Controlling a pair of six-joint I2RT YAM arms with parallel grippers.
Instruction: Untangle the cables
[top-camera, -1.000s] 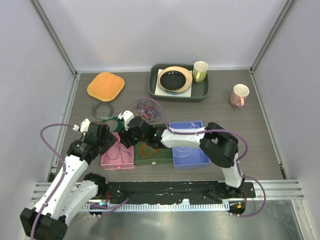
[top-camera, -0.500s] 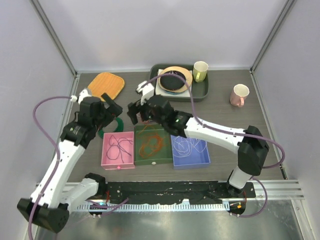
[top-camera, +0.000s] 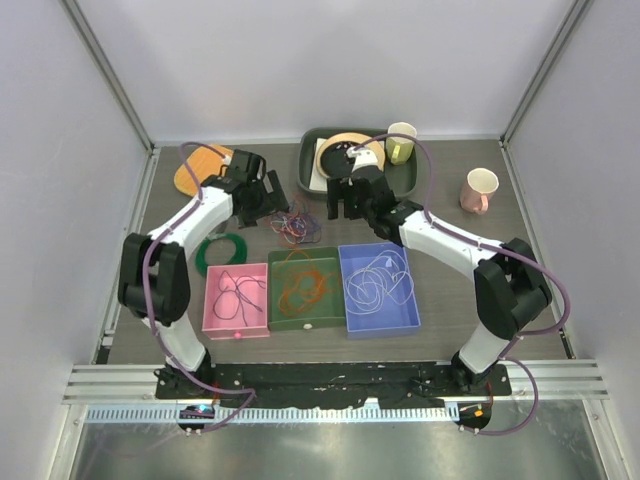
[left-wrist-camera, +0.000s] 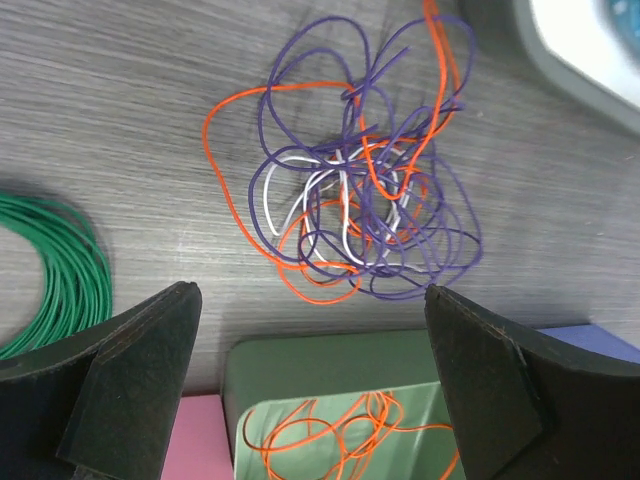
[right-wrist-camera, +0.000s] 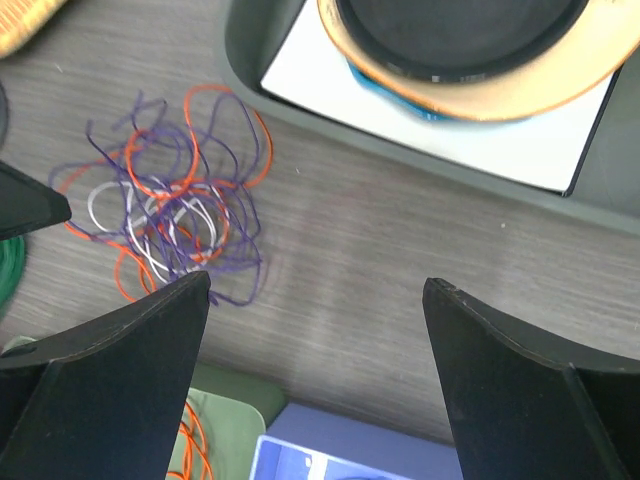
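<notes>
**Both grippers released above the tangle at the far side of the trays**

The left gripper (top-camera: 266, 199) is seen released, its jaws spread wide with nothing held between them. In the left wrist view the left gripper (left-wrist-camera: 308, 298) frames the tangle of cables (left-wrist-camera: 360, 200), which lies on the table just above the centre of the frame, apart from both fingertips. Orange, dark purple and white strands are looped through one another there. A green coil (left-wrist-camera: 55, 260) is seen at the left edge of that view, clear of the tangle.

The right gripper (top-camera: 337, 201) is likewise released and empty. In the right wrist view the right gripper (right-wrist-camera: 317, 285) has its jaws at the bottom corners, and the tangle of cables (right-wrist-camera: 170, 215) lies at centre left, beside the left finger.

In the top view the tangle of cables (top-camera: 295, 225) rests on the table (top-camera: 500, 270) between the two grippers, just above the green tray (top-camera: 306, 324). An orange cable (top-camera: 305, 283) is held in that tray. To its left a pink tray (top-camera: 236, 333) contains a dark cable (top-camera: 235, 290); to its right a blue tray (top-camera: 382, 328) contains a white cable (top-camera: 378, 285). The green coil (top-camera: 222, 250) lies at the pink tray's upper left corner.

At the upper centre a dark dish tray (top-camera: 405, 185) carries stacked plates and a pale yellow cup (top-camera: 401, 142). A pink mug (top-camera: 479, 190) stands at the right, and an orange woven mat (top-camera: 198, 165) is partly covered by the left arm.
</notes>
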